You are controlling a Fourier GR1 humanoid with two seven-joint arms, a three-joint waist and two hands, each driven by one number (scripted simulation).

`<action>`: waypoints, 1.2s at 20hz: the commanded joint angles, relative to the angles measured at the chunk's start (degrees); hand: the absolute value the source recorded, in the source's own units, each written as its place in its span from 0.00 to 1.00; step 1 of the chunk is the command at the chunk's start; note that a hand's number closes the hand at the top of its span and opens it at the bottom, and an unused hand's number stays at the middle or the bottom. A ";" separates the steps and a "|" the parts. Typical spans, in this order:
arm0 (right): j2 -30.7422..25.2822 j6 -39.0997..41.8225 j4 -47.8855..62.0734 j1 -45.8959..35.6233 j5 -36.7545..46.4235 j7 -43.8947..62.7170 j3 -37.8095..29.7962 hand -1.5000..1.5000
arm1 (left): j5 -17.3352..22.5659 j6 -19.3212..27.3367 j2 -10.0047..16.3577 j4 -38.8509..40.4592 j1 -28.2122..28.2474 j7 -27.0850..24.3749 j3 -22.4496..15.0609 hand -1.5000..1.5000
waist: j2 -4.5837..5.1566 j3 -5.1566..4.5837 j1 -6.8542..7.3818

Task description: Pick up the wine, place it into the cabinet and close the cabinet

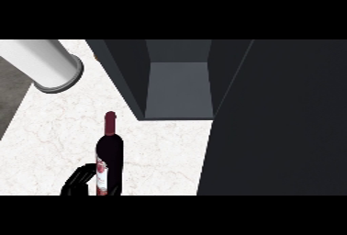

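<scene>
While the cabinet (180, 87) stands open at the back of the desk (47, 133), the wine bottle (109, 153) is outside it. The bottle is upright, in front of the cabinet and a little to its left, well apart from the opening. The left hand (78, 181) sits against the bottle's lower half, on the side away from the cabinet. Its fingers are curled round the label end, so it holds the bottle. I take it for the left hand from its place at the view's left. The bottle's base is cut off at the lower edge, so I cannot tell whether it is off the desk. The right hand is not in view. The cabinet's door (278, 119) is swung out toward the robot, a broad dark panel to the right of the opening. A white tube (44, 64) lies to the left of the cabinet, far from the bottle.

The step in hand looks like the pickup, with the grasp made and the carry not begun. Next, the bottle should rise clear of the desk and travel back and rightward to the cabinet's opening. It should be kept upright and off the cabinet's left wall, which lies nearest the path. Once the bottle stands on the cabinet's floor, the hand must let go and draw out before the door is pushed shut.
</scene>
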 commanded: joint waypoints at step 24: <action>-0.84 0.76 -1.66 -1.51 -7.31 3.62 -5.60 0.00 | -8.52 -1.38 -2.44 -19.25 -20.62 14.97 -13.93 1.00 | -0.13 0.03 0.53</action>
